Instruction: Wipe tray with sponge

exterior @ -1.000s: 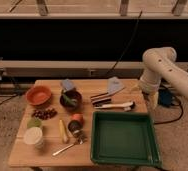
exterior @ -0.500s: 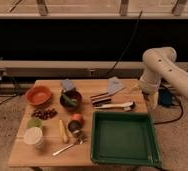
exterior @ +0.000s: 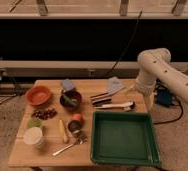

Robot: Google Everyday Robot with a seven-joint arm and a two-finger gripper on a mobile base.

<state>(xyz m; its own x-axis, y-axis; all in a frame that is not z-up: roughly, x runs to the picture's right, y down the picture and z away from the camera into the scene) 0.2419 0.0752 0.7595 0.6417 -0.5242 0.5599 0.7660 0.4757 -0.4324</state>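
The dark green tray [exterior: 124, 140] lies at the front right of the wooden table [exterior: 49, 155]; nothing shows inside it. The blue-grey sponge [exterior: 67, 84] sits at the back of the table, just behind a dark bowl [exterior: 70, 100], far left of the tray. A paler blue pointed piece [exterior: 114, 85] lies at the back middle. Only my white arm [exterior: 154, 65] shows, bent over the table's right back corner. Its lower end [exterior: 143, 89] hangs by the table edge. The gripper itself shows only faintly in this view.
An orange bowl [exterior: 38, 95], dark berries [exterior: 44, 113], a white cup [exterior: 34, 136], a yellow stick [exterior: 63, 131], a spoon [exterior: 69, 146] and a small orange item [exterior: 76, 120] fill the left half. Black and white utensils [exterior: 112, 102] lie just behind the tray. A dark wall runs behind.
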